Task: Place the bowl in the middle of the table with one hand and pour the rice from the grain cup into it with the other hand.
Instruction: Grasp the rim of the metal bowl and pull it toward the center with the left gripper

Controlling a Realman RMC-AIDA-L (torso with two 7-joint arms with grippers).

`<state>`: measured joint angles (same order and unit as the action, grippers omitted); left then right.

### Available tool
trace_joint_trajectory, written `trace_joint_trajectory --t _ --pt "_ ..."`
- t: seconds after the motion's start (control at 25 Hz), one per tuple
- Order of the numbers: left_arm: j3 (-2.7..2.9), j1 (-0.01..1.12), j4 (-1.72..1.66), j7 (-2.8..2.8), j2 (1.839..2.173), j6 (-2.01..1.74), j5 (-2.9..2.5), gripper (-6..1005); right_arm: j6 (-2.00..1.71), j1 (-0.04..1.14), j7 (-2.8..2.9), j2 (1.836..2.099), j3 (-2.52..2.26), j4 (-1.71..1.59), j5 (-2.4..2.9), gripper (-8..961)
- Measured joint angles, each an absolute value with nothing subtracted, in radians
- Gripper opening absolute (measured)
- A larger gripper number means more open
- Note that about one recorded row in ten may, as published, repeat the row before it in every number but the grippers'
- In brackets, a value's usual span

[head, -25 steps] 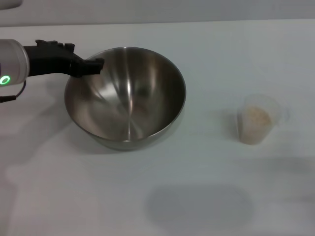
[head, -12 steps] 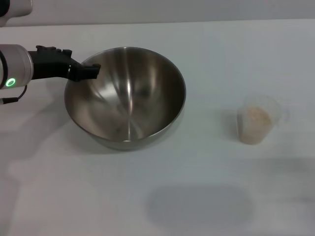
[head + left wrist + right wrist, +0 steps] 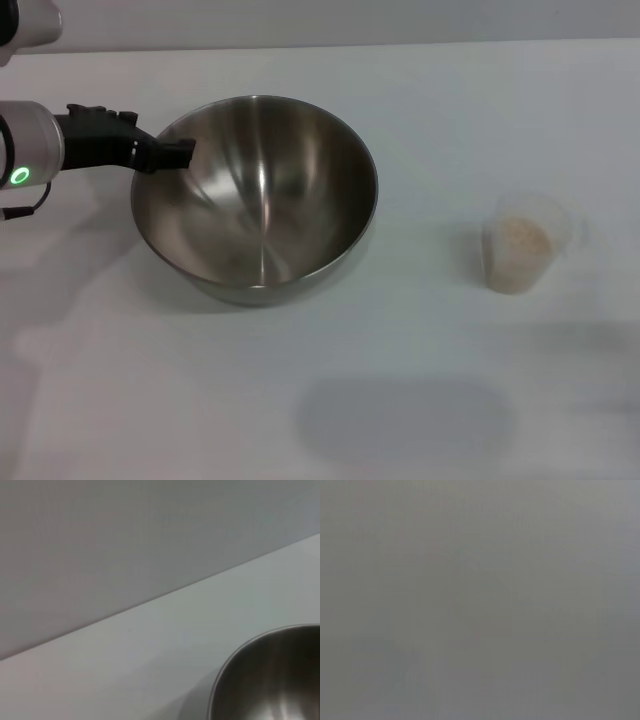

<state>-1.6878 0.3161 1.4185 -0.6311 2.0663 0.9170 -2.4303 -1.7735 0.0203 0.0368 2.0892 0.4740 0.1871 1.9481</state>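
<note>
Steel bowl (image 3: 255, 195) sits upright on the white bench (image 3: 420, 400), its shiny inside bare. Left pincer (image 3: 180, 153) reaches in slanting down from the bowl's left side, black fingertips right at the bowl's upper-left rim, overlapping it in the head view; contact or a gap there cannot be told. How far the left pincer is open cannot be told either, since the fingers show only side-on as one dark shape. Nothing is seen held in it. A green ring light glows on the silver wrist (image 3: 20, 160) behind it.

Cup (image 3: 525, 243), clear plastic, stands upright well to the right of the bowl, apart from it. Rice (image 3: 524, 237) fills the cup partway, a pale beige mass.

Left wrist view: a curved section of the bowl's rim and bench beside it, grey wall (image 3: 125, 540) beyond; no fingers in that view.

Right wrist view: uniform grey, nothing distinguishable. Right pincer does not show in any view.

A faint rounded grey shadow (image 3: 405, 415) lies on the bench nearer the robot than the bowl.
</note>
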Motion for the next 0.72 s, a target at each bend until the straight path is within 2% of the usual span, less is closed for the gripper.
trace_joint_trajectory --t 0.72 --pt "-1.682 0.344 1.341 -0.637 2.065 0.899 -2.435 812 -1.771 0.018 0.037 2.089 0.474 0.187 1.948 840"
